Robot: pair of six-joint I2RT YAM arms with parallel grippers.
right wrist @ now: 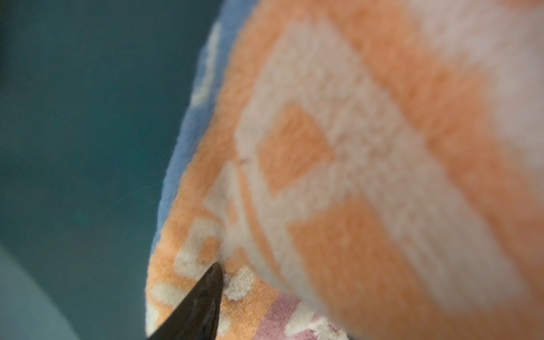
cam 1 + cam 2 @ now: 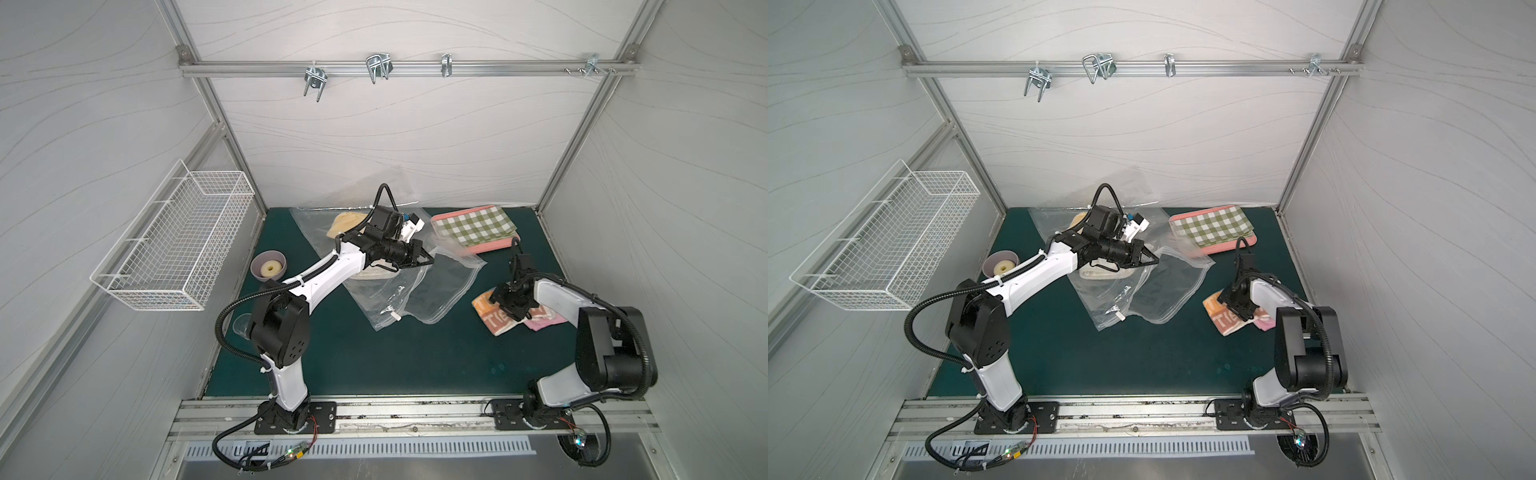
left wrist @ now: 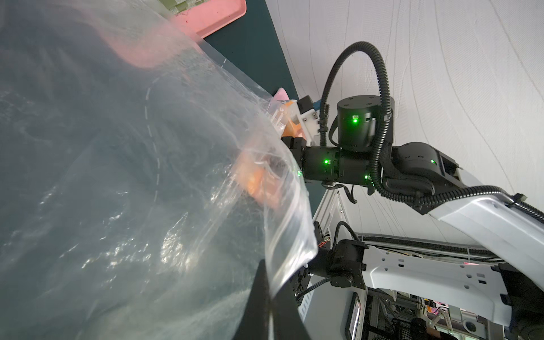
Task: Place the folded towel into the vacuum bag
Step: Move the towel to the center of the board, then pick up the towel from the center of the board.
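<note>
Folded towel [image 1: 353,147], right fingers [image 1: 200,303] touching, grip unclear, left fingers [image 3: 260,300] clenching vacuum bag [image 3: 117,176] in wrist view

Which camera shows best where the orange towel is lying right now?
The top views: the orange towel lies on the green mat, partly hidden by the right arm. The right wrist gives only a blurred close-up with one fingertip at it; the left wrist, an orange smear through the vacuum bag.

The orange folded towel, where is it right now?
In both top views the orange folded towel lies on the green mat at the robot's right, under the right arm's fingers, nearer the robot than the pink tray and right of the vacuum bag.
</note>
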